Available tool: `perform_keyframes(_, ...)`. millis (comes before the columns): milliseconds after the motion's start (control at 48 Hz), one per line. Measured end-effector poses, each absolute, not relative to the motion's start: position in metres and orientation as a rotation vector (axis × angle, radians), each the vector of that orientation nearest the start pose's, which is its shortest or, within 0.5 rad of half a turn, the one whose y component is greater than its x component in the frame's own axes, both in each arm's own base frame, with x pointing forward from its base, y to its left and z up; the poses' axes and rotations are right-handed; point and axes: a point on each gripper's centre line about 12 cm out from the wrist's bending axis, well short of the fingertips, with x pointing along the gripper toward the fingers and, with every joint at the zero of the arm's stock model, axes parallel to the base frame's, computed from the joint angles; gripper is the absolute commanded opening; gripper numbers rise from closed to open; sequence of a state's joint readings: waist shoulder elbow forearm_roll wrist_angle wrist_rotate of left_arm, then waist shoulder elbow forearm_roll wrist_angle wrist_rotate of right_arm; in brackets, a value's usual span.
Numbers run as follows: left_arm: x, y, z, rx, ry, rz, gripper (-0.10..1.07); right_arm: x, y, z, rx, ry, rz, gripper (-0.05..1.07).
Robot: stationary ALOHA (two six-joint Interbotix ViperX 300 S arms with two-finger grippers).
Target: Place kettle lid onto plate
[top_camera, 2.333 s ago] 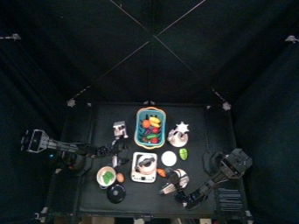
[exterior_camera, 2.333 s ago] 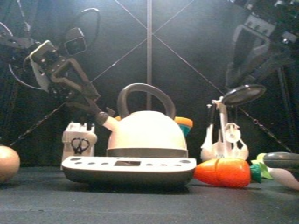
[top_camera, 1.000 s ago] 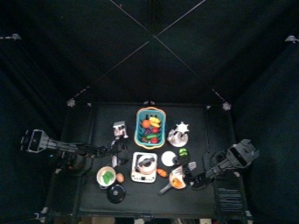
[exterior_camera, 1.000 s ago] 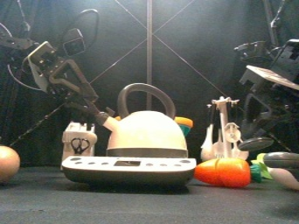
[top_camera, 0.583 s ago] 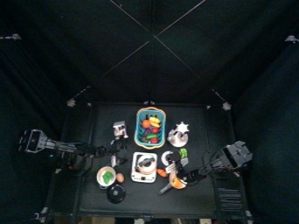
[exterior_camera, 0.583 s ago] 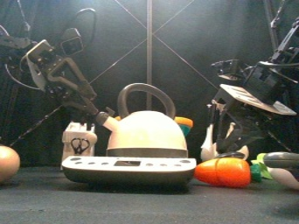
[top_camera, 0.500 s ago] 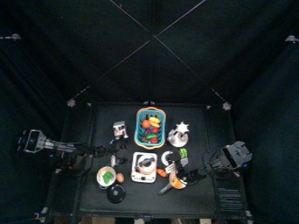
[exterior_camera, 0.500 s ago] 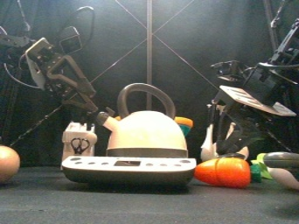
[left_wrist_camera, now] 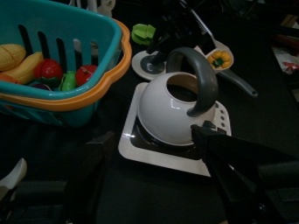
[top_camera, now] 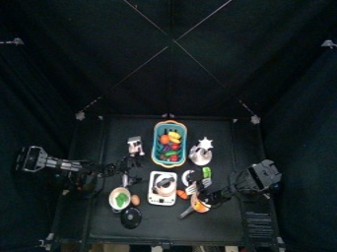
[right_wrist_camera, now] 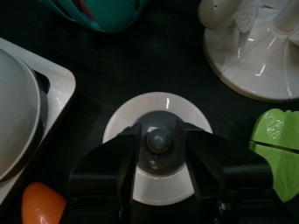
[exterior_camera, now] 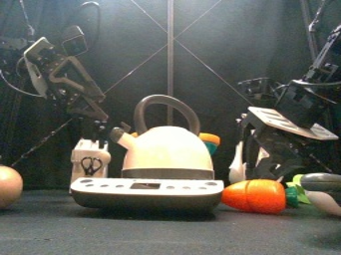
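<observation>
Right fingers lowered; one lid over one plate.

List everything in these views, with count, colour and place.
kettle: one, cream, lid off, on its white base, table middle
lid: one, grey, over the plate, gripped
plate: one, white, right of the kettle
basket: one, teal with an orange rim, holding fruit, behind the kettle
rack: one, white, right of the basket
carrot: one, orange, front right
ball: one, tan, front left
left tool: open, near the kettle
right tool: shut on the lid
</observation>
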State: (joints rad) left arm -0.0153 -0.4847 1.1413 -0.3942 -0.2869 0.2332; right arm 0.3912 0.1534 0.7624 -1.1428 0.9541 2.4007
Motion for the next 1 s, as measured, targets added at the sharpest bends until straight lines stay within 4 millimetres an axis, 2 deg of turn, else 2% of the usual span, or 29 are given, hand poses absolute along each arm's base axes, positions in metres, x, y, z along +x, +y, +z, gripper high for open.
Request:
perform_keyframes(188, 0.259, 0.009, 0.192, -0.122, 0.382, 0.121, 1.02, 0.308, 0.030, 0.102, 0.460, 0.594, -1.068, 0.80)
perform_keyframes(458, 0.259, 0.009, 0.192, -0.122, 0.382, 0.121, 1.02, 0.298, 0.022, 0.129, 0.468, 0.514, -1.104, 0.80)
perform_keyframes(812, 0.259, 0.009, 0.192, -0.122, 0.382, 0.121, 1.02, 0.276, 0.018, 0.142, 0.549, 0.515, -1.159, 0.79)
perform_keyframes(1000, 0.258, 0.009, 0.191, -0.122, 0.387, 0.123, 1.02, 0.279, 0.021, 0.148, 0.527, 0.493, -1.119, 0.79)
